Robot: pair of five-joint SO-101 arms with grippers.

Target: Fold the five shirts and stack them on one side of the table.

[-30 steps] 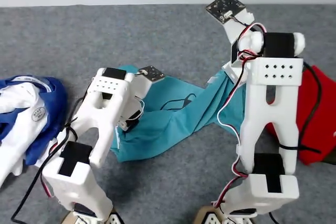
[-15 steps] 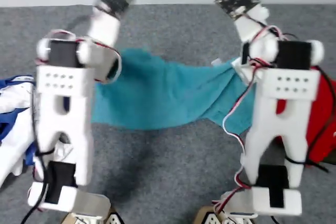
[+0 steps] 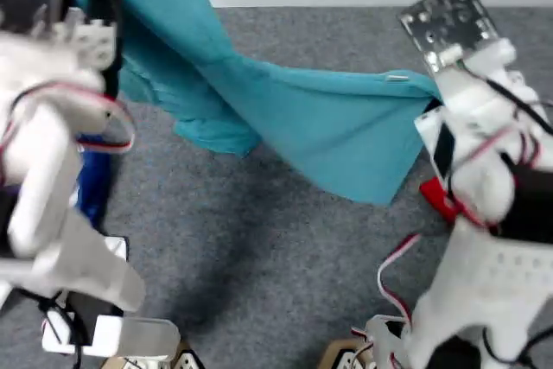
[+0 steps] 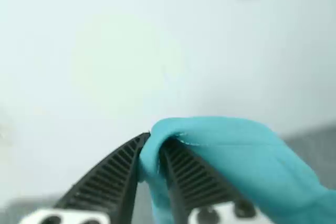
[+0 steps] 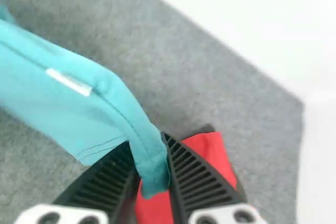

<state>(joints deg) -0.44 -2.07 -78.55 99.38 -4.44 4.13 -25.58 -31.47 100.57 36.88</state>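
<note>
While stretched aloft, teal shirt [image 3: 320, 118] pinched between both jaws

My left arm [image 3: 52, 127] is blurred and runs off the left edge, covering most of the blue shirt [image 3: 93, 192]. My right arm [image 3: 492, 213] hides most of the red shirt [image 3: 436, 195]. The pinched corners of the teal shirt [image 3: 328, 123] show between my fingers [image 5: 197, 177].

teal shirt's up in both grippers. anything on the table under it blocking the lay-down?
Nothing visible. The teal shirt hangs between the left gripper and right gripper, both jaws shut on it, over open grey table. The red shirt lies by the right arm, a blue shirt by the left, both at the edges.
</note>
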